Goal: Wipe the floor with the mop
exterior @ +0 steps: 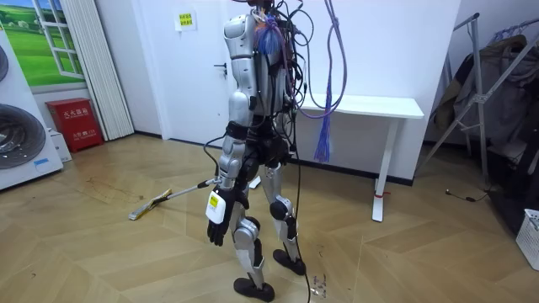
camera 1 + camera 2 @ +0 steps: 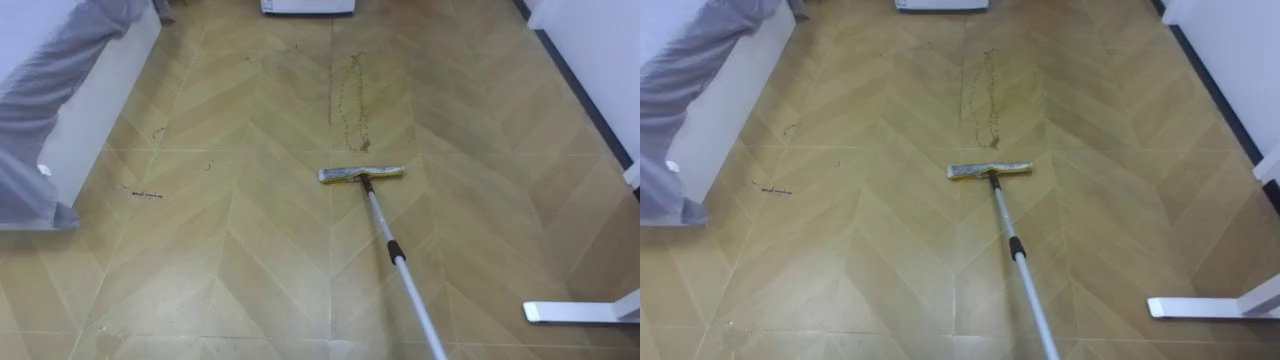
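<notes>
Black fingers of my left hand (image 1: 218, 229) hang loose and apart beside the thigh. They point down at the floor (image 2: 250, 270) and hold nothing. Just above that hand, in the room view, the mop (image 2: 395, 251) passes the forearm, and I cannot tell what grips its top end.

From the head camera, the silver handle comes in at the bottom edge, right of centre, and slants up and to the left. Its yellowish head (image 2: 361, 174) lies flat on the pale wooden herringbone boards, about mid-picture. Just beyond the head, a dusty streak (image 2: 350, 105) runs away from me along the boards. A small dark scrap (image 2: 145, 194) lies well to the left.

Farther left is a white bed (image 2: 95, 95) with a grey cover (image 2: 45, 60) draped over it. A white foot (image 2: 575, 312) of some stand rests on the boards at lower right.

In the room view, the robot stands upright facing that view's left, where a washer (image 1: 21, 126) and a red box (image 1: 76, 123) stand. A white table (image 1: 370, 107) is by the wall behind it.
</notes>
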Controlling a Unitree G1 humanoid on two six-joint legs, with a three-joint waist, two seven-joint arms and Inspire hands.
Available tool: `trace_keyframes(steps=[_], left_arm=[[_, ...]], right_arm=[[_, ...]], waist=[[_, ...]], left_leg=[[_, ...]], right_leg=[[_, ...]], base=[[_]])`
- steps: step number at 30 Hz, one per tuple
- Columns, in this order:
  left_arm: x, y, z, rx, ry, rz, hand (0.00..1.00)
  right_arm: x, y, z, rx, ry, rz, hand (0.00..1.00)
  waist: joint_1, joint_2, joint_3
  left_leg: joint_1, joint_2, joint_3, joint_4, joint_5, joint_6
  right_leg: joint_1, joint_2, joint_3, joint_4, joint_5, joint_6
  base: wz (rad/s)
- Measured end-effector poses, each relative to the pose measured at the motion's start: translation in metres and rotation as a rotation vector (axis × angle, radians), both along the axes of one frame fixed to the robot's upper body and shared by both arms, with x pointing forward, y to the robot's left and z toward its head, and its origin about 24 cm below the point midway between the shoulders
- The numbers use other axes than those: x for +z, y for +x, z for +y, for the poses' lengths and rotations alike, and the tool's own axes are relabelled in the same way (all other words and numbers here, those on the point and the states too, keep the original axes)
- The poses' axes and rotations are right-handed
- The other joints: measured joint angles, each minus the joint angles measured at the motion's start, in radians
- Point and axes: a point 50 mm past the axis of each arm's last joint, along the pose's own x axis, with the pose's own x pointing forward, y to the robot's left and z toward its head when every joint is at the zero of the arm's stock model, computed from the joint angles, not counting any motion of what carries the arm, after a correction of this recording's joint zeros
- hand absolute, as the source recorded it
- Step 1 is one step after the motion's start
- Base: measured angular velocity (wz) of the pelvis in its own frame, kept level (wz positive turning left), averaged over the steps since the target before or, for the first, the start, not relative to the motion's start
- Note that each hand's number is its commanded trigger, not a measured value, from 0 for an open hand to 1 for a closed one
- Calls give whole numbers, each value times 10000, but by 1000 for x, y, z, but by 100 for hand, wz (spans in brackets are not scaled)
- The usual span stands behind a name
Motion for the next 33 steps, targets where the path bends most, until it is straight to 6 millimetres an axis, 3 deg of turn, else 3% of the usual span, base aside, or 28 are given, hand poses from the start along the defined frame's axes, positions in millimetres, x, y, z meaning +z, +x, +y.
trace_keyframes(steps=[19, 33], left_arm=[[0, 0, 1, -13, 22, -14, 0], [0, 13, 1, -299, 77, -201, 0]], right_arm=[[0, 0, 0, 11, -4, -27, 100], [1, 13, 0, -367, -30, -512, 100]], waist=[[-1, -1, 1], [-98, 103, -11]], left_leg=[[-32, 5, 18, -1, -14, 0], [-1133, 38, -125, 222, -12, 3]], right_leg=[[-27, -1, 14, 14, 0, 1], [-1021, 28, -208, 253, 13, -14]], base=[[0], [5]])
